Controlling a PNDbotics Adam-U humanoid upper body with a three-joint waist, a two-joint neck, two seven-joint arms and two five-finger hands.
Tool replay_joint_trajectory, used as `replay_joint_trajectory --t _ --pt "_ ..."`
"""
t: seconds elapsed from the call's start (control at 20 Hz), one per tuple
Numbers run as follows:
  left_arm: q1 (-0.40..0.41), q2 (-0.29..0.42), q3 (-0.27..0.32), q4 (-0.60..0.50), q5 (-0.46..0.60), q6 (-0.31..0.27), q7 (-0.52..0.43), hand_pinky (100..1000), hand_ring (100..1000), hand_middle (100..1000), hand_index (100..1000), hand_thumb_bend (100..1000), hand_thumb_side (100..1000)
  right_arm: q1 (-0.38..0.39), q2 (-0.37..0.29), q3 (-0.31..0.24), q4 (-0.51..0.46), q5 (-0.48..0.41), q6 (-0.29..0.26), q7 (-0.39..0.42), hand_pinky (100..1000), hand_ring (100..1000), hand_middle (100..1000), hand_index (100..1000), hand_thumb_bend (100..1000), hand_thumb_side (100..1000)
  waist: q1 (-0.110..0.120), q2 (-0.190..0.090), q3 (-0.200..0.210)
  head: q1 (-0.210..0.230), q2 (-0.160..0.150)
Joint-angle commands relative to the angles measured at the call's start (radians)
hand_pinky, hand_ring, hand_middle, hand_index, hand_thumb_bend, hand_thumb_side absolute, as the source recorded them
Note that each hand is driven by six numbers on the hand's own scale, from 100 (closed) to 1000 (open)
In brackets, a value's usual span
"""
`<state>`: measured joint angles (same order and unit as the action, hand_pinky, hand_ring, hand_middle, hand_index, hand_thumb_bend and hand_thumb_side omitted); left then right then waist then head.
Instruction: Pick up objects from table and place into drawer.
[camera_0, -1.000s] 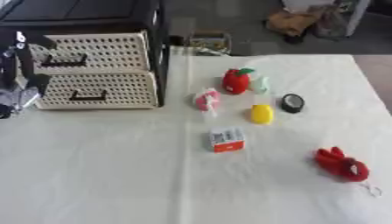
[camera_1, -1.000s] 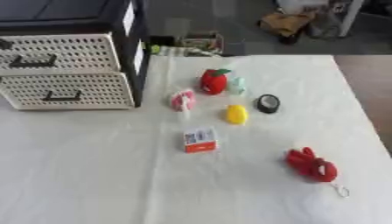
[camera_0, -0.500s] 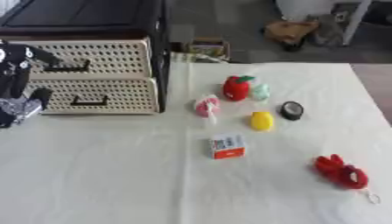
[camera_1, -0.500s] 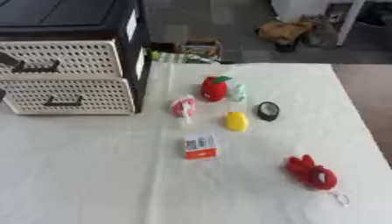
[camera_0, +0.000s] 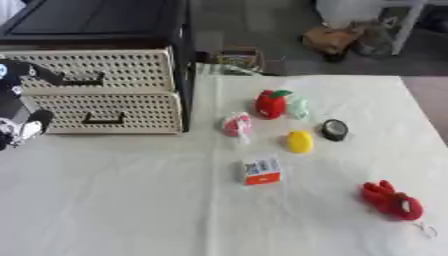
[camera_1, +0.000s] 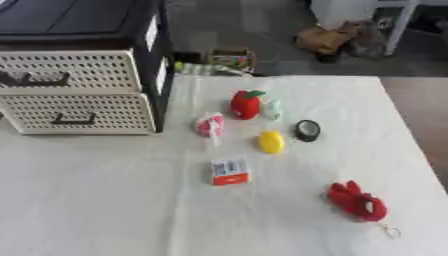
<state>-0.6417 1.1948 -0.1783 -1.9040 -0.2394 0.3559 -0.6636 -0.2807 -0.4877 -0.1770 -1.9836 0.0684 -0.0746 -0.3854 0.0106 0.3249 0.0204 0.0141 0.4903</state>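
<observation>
Left eye view showed the left hand (camera_0: 19, 131) by the table's left edge, before the closed drawers (camera_0: 101, 92); I couldn't tell its fingers. The red apple toy (camera_0: 270, 103) and its neighbours lay mid-table, untouched. Opening a drawer looked next.

Matt white cloth over the table (camera_0: 131, 200), perforated cream plastic drawers (camera_0: 105, 95) beside the left hand (camera_0: 22, 127), black glossy cabinet frame (camera_0: 87, 20), plush red toy (camera_0: 391, 201) far right, printed card box (camera_0: 262, 171).

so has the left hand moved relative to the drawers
Yes. The left hand has drifted a little down the front of the drawer unit: earlier it overlapped the upper drawer's left end; now it sits lower, beside the lower drawer.
</observation>
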Motion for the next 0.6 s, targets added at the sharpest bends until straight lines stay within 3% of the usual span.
replay_joint_trajectory --t 0.05,0.6 --pt "-0.04 0.005 0.019 0.028 -0.026 0.001 -0.036 100 100 100 896 105 408 -0.004 -0.013 -0.003 -0.016 -0.003 -0.001 0.004 734 519 490 743 100 718 0.002 -0.02 0.002 -0.004 -0.011" --pt "-0.153 -0.063 -0.011 0.135 -0.113 -0.065 -0.115 100 100 100 932 105 408 0.0 -0.009 -0.004 -0.016 -0.004 0.003 0.007 734 518 487 742 100 712 0.01 -0.017 -0.003 -0.003 -0.004"
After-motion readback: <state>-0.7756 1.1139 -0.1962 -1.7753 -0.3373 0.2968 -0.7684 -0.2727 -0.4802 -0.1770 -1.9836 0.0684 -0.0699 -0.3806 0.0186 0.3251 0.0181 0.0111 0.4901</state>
